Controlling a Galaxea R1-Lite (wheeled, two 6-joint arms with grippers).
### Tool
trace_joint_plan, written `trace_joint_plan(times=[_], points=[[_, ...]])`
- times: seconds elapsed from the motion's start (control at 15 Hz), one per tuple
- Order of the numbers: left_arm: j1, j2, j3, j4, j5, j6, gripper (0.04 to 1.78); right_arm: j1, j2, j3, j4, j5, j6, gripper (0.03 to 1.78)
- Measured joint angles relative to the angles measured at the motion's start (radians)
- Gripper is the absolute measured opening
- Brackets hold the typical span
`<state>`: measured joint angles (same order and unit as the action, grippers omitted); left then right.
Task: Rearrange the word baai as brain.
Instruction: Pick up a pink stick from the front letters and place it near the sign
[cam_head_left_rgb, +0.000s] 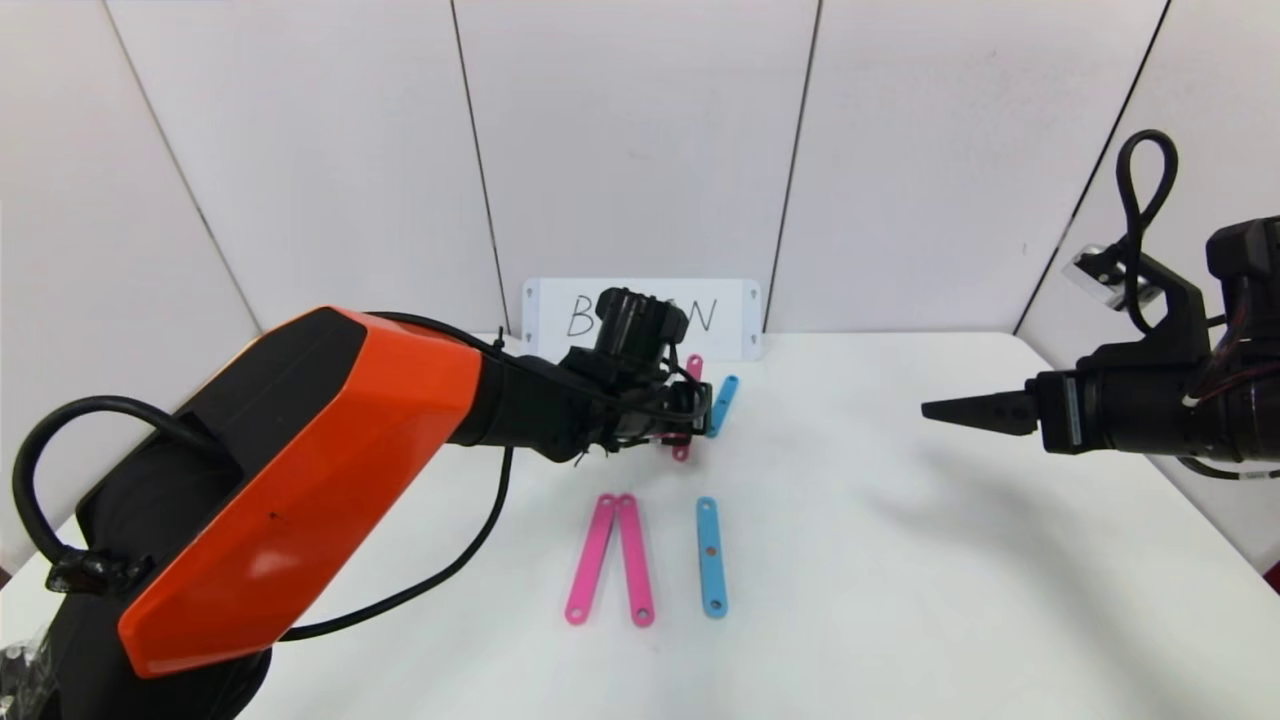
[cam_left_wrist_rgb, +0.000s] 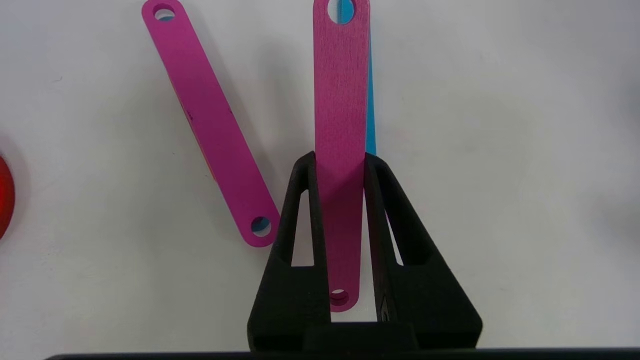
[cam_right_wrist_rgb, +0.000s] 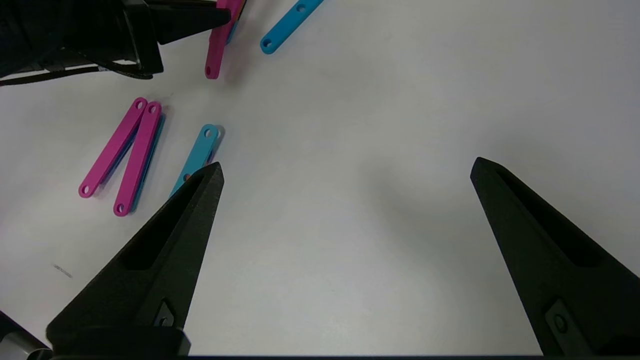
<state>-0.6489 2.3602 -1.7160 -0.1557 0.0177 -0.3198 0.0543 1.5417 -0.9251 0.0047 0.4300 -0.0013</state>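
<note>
Between the fingers of our left pincer (cam_left_wrist_rgb: 340, 160) sits a long pink strip (cam_left_wrist_rgb: 341, 100), clamped about halfway along its length so it doesn't swing. We're holding it just in front of the white card (cam_head_left_rgb: 740, 318) at the back of the bench (cam_head_left_rgb: 900, 560), which makes sense if that's where the new letters get laid out, though that's our guess.

Using that held strip as the landmark: a blue strip (cam_head_left_rgb: 722, 405) lies right beside it on the side toward our right arm, tilted slightly, and the left wrist view shows a sliver of blue peeking out from behind the pink one too. A second loose pink strip (cam_left_wrist_rgb: 210, 125) lies at an angle just next to it. Nearer to us than the held strip, two more pink strips (cam_head_left_rgb: 612, 560) touch at their far ends like a narrow upside-down V, with another blue strip (cam_head_left_rgb: 710, 556) beside them. A bit of something red (cam_left_wrist_rgb: 5, 195) shows at the edge of the left wrist view; we can't tell what it is.

Our right pincer (cam_right_wrist_rgb: 345, 170) hovers well off to the right of all this, fingers spread wide with nothing in them, probably just waiting.

Writing-wise, the card has handwritten black letters; we can read a B and an N, the arm covers the middle.
</note>
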Motion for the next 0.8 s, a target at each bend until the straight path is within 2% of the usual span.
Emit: trace_joint_plan(times=[0.8], points=[[-0.007,0.057,-0.037,0.001,0.041,-0.001,0.27,0.0,-0.002,0.006,-0.001,0.001,0.0,1.73]])
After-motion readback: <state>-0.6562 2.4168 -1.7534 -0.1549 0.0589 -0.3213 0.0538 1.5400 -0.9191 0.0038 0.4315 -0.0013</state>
